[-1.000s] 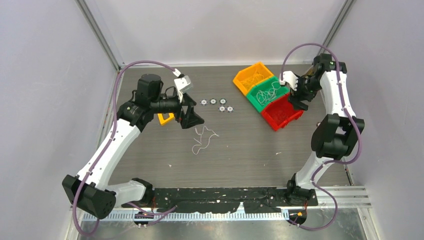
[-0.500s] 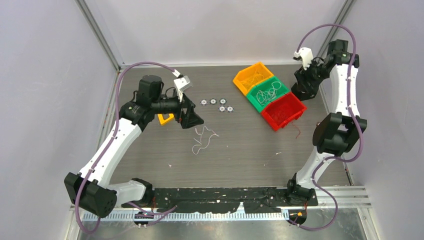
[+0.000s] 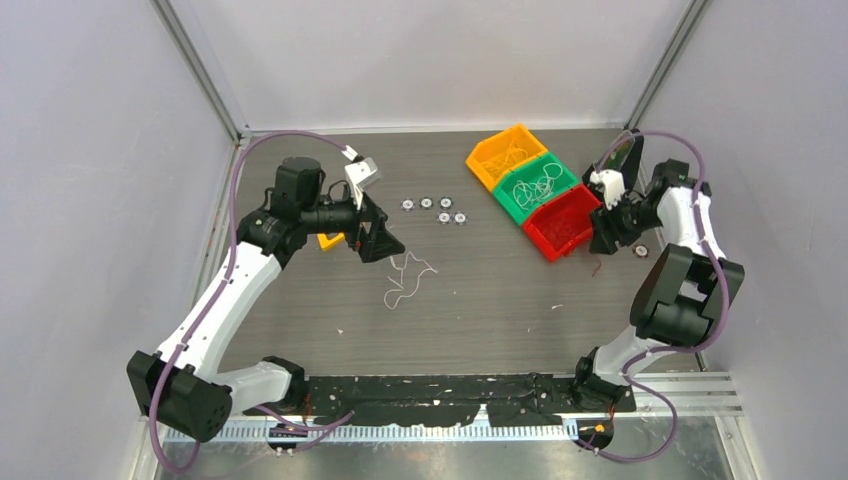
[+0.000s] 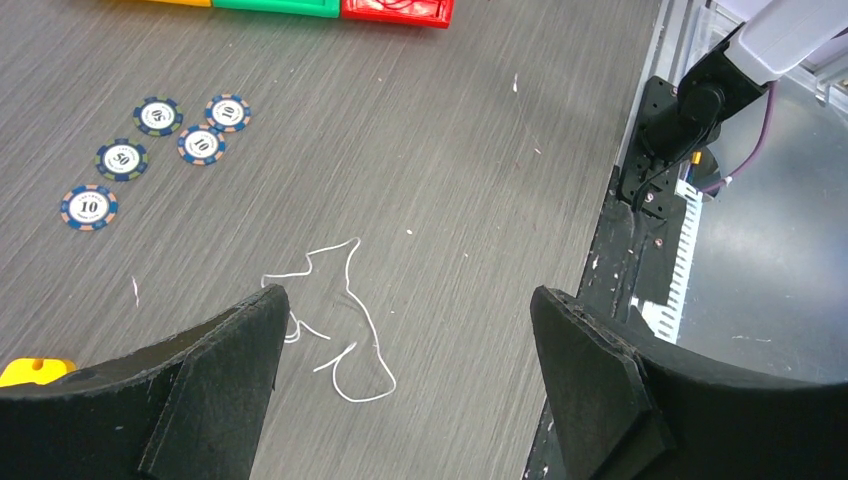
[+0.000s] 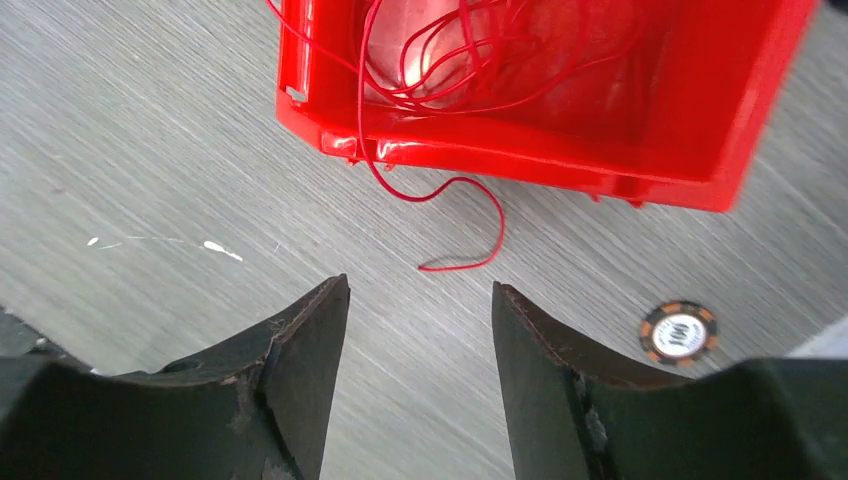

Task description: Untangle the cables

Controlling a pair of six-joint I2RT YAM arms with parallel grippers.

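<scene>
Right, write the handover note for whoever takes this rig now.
Left gripper: open, empty, above the loose white cable that lies on the table.
Right gripper: open, empty, just off the red bin.
Red cables sit in the red bin; one tail trails over its rim onto the table.
White cables are in the green bin, yellow cables in the yellow bin.
Done: most cables are binned by colour.
Left: the loose white cable and the red tail. Whether the binned bundles are knotted cannot be told.

Poker chips (image 4: pixel 201 145) marked 10 and 50, lone chip (image 5: pixel 680 331) marked 100
</scene>
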